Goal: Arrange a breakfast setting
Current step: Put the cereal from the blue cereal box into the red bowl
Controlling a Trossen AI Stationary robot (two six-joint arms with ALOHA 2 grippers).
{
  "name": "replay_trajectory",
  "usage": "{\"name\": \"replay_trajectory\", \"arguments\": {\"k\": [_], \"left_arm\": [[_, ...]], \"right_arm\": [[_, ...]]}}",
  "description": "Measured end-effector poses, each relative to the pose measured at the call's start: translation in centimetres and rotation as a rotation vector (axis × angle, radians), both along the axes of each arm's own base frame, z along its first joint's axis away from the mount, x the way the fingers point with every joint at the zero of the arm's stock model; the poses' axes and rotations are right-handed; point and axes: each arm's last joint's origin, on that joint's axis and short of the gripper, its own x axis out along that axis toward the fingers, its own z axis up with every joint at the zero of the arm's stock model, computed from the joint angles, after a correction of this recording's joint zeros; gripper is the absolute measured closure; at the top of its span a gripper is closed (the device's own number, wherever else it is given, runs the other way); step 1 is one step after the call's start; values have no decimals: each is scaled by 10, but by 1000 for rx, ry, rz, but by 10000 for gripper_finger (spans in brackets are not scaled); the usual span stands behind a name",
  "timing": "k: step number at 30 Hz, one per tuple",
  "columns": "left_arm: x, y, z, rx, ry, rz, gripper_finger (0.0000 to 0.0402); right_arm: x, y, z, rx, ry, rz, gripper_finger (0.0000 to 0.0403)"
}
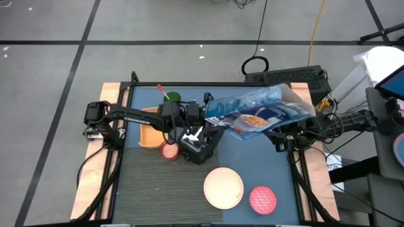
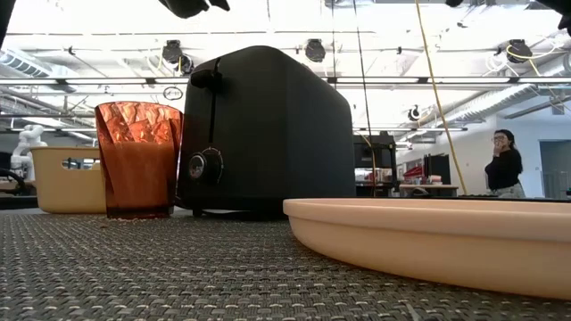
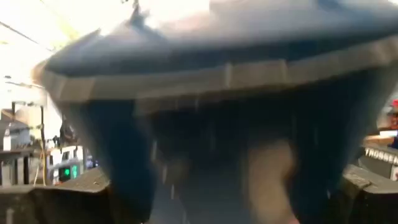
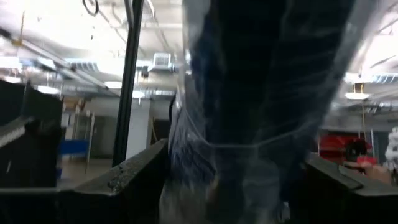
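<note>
A blue-and-clear cereal bag (image 1: 260, 111) is held in the air over the table's far middle, between both arms. My left gripper (image 1: 211, 121) is at its left end and my right gripper (image 1: 279, 130) is at its right near edge; both are shut on it. The round cream plate (image 1: 223, 187) lies bare near the front edge, with no toast on it. The pink bowl (image 1: 263, 198) rests just right of it. A red-tipped handle (image 1: 161, 88) sticks up beside a green thing (image 1: 172, 98) at the far edge. My left gripper holds the bag's left end (image 3: 130, 180) between its two fingers, coming level from the table's left. The bag fills the gap between the fingers and is lifted clear of the table. My right gripper holds the bag's right near part (image 4: 193, 168) between its two fingers (image 4: 127, 180), coming level from the table's right. The clear crinkled film stands between them, and the bag is clear of the table.
The black toaster (image 1: 199, 149) stands below my left gripper. A red-orange tumbler (image 1: 169, 151) and the orange square container (image 1: 149, 135) stand to its left. A person (image 2: 504, 160) stands in the room far behind the table.
</note>
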Motion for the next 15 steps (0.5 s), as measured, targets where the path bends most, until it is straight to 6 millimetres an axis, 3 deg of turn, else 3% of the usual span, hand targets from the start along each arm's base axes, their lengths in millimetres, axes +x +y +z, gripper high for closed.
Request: {"name": "replay_trajectory", "arguments": {"k": [10, 15], "left_arm": [[-2, -1, 1, 16, 45, 3, 83], [-2, -1, 2, 20, 41, 12, 105]], "right_arm": [[-3, 0, 0, 0, 1, 3, 124], [-3, 0, -1, -1, 13, 2, 124]]}}
